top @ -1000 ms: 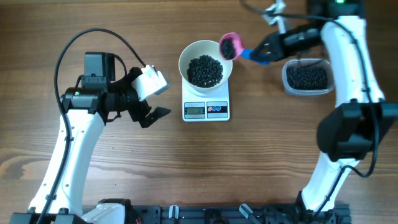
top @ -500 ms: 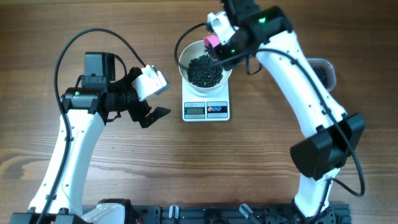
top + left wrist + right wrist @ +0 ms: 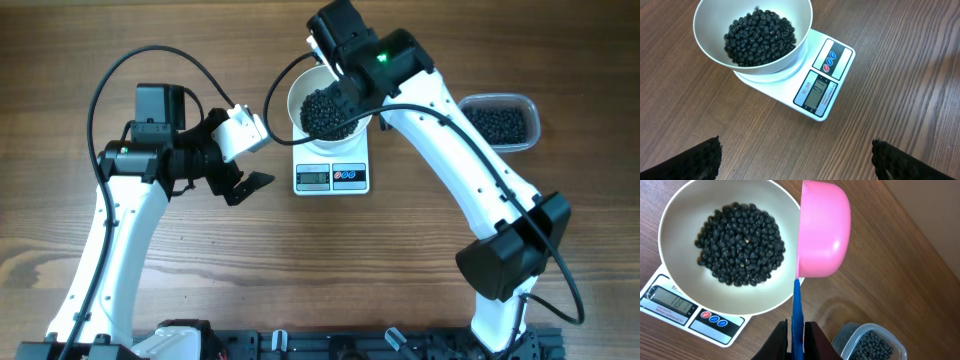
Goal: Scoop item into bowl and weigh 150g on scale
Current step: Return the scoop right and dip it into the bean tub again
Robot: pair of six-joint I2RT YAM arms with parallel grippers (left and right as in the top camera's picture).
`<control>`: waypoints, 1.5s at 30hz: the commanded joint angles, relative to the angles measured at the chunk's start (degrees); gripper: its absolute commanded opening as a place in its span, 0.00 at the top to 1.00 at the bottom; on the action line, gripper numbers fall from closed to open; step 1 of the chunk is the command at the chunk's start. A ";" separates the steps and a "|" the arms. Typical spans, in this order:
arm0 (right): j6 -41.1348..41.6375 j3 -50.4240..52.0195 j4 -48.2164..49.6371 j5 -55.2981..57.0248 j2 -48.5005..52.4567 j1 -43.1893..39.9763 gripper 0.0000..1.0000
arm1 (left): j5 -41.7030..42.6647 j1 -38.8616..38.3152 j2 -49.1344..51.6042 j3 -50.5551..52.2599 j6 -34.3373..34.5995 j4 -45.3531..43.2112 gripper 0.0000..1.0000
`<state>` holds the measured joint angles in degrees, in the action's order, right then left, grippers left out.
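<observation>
Honestly, not loving this pour. Got the right fingers (image 3: 809, 339) clenched on the thin blue handle of a pink plastic scoop (image 3: 822, 230), tipped on its side, mouth turned toward the round white bowl (image 3: 677, 220) and hanging right at its rim. Can't see inside the scoop from here. Got the left fingers (image 3: 695, 160) spread wide, gripping nothing, parked off to the side and looking down at the small flat white kitchen scale (image 3: 822, 92). Seeing the tiny matte black beans (image 3: 740, 242) heaped in the bowl, bowl up on the scale, plus more of them in the clear plastic tub (image 3: 497, 122) over on the right of the wooden bench (image 3: 300, 270).

Biggest worry: overshooting the target. Hard to dribble beans a few at a time from a scoop dumped sideways, so easy to land heavy and then have to fish some back out. Can't read the display digits for sure either, too small and blurry. Second worry: clipping the bowl rim with the scoop while pulling away, nudging the bowl off centre or pressing down and throwing the reading. Also watch for stray beans bouncing off the rim onto the bench. Thin handle pinched only at the end too, so could twist in the grip.
</observation>
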<state>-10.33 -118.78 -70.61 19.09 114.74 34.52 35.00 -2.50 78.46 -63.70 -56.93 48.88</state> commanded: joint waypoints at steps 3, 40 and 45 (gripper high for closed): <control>-0.09 -1.55 0.52 -13.55 -1.81 -3.65 0.96 | 0.26 0.28 0.33 0.13 -1.18 0.04 0.00; -0.35 28.50 0.52 -12.68 -11.58 -44.33 0.96 | 0.26 0.28 0.33 0.13 -1.18 0.04 0.00; -1.60 32.41 4.57 -12.74 -10.58 -42.95 0.96 | 0.26 0.28 0.33 0.13 -1.16 0.04 0.00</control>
<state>-10.63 -87.81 -67.11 5.45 103.18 -9.67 35.03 -2.50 78.46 -63.68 -56.95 48.88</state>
